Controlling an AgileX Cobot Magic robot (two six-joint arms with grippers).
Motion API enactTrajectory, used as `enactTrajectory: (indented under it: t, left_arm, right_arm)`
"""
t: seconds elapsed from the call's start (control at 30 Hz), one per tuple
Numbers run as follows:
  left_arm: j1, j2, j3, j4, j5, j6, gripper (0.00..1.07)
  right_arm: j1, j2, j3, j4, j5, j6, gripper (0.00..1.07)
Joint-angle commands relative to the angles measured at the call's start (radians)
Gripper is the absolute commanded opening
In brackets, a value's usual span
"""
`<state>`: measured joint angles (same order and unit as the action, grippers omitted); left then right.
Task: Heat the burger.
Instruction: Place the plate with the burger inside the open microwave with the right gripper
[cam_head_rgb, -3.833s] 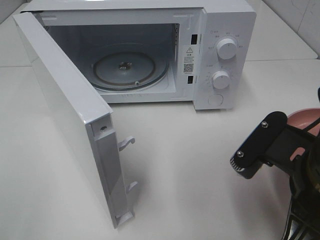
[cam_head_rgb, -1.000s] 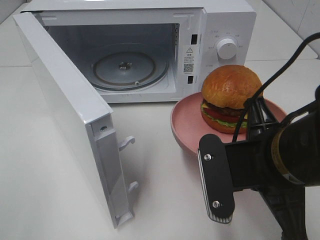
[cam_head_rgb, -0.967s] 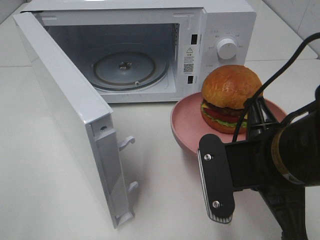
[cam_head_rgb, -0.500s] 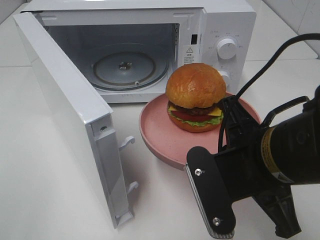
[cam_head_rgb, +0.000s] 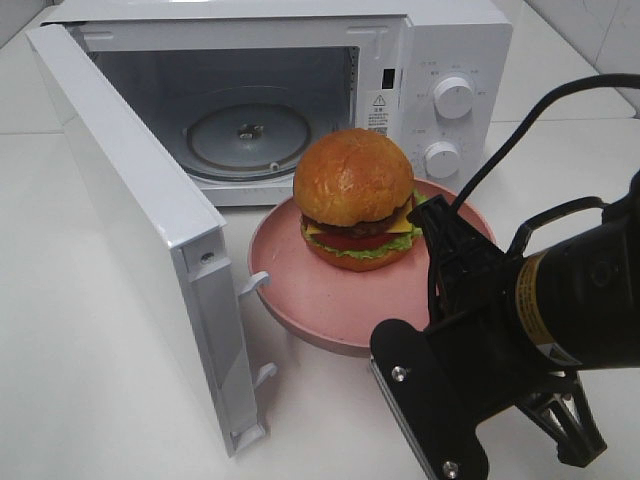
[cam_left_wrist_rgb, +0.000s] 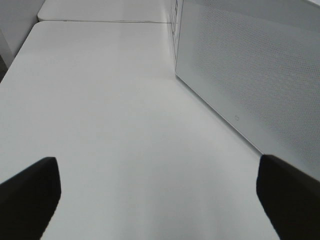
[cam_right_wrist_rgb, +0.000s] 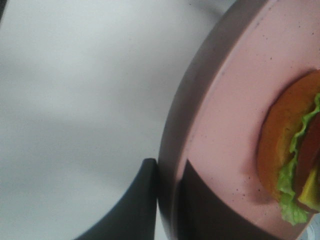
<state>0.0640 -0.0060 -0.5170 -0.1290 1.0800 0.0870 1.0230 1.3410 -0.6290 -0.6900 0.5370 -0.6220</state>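
Observation:
The burger (cam_head_rgb: 355, 195) sits on a pink plate (cam_head_rgb: 290, 290), held just in front of the open white microwave (cam_head_rgb: 455, 40). My right gripper (cam_head_rgb: 445, 250) is shut on the plate's right rim. In the right wrist view the gripper (cam_right_wrist_rgb: 167, 200) clamps the plate (cam_right_wrist_rgb: 225, 100) with one finger on each side of the rim, and the burger (cam_right_wrist_rgb: 295, 150) shows at the edge. The glass turntable (cam_head_rgb: 240, 140) inside the microwave is bare. My left gripper (cam_left_wrist_rgb: 160, 200) is open over bare table and does not show in the exterior high view.
The microwave door (cam_head_rgb: 130, 200) swings far out to the left, its latch hooks (cam_head_rgb: 255, 285) close to the plate's left rim. The door's outer face (cam_left_wrist_rgb: 250, 65) fills the left wrist view's side. Two knobs (cam_head_rgb: 454, 97) are on the microwave's right panel.
My right gripper came into view carrying the plate with the burger and moved it left, from in front of the knobs to in front of the microwave opening.

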Motion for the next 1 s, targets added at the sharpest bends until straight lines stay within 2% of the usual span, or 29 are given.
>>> enactTrajectory:
  t: [0.03, 0.17, 0.4, 1.0]
  left_arm:
    - [0.002, -0.015, -0.001, -0.006, -0.009, -0.002, 1.02]
    - [0.002, -0.015, -0.001, -0.006, -0.009, -0.002, 1.02]
    - [0.002, -0.015, -0.001, -0.006, -0.009, -0.002, 1.02]
    - [0.002, -0.015, -0.001, -0.006, -0.009, -0.002, 1.02]
  right_arm:
    - [-0.002, -0.005, -0.003, 0.002, -0.036, -0.057, 0.03]
    - [-0.046, -0.005, -0.003, 0.084, -0.061, -0.149, 0.02]
    - [-0.082, -0.005, -0.003, 0.117, -0.080, -0.226, 0.01]
    - [-0.231, -0.005, -0.007, 0.329, -0.228, -0.533, 0.01]
